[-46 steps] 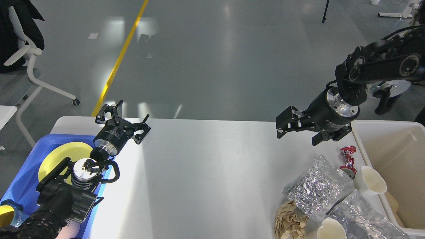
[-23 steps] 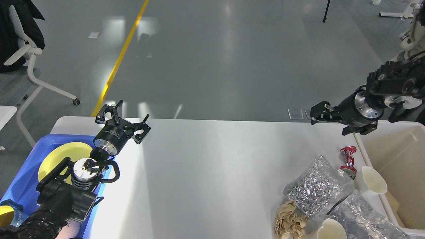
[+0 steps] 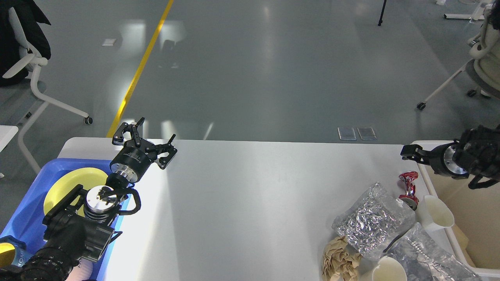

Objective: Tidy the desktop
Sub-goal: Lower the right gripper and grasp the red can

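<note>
The desktop (image 3: 250, 203) is a glossy white-grey table top. At its right front lies a heap of litter: a crushed red can (image 3: 408, 186), a silver foil bag (image 3: 373, 224), a clear plastic bag (image 3: 425, 253), crumpled brown paper (image 3: 340, 259) and two white paper cups (image 3: 437, 212) (image 3: 388, 270). My left gripper (image 3: 146, 140) is open and empty above the table's far left corner. My right gripper (image 3: 413, 153) is at the right edge, over the bin's far rim. It is dark and seen from the side, pointing left, and its fingers cannot be told apart.
A cream-white bin (image 3: 480, 218) stands at the table's right end. A blue tray (image 3: 27, 210) at the left holds a yellow plate (image 3: 66, 183) and a yellow cup (image 3: 4, 251). Office chairs stand on the floor beyond both ends.
My right arm has swung right and down, from above the table's right part to the bin's far rim. The left arm has not moved.
</note>
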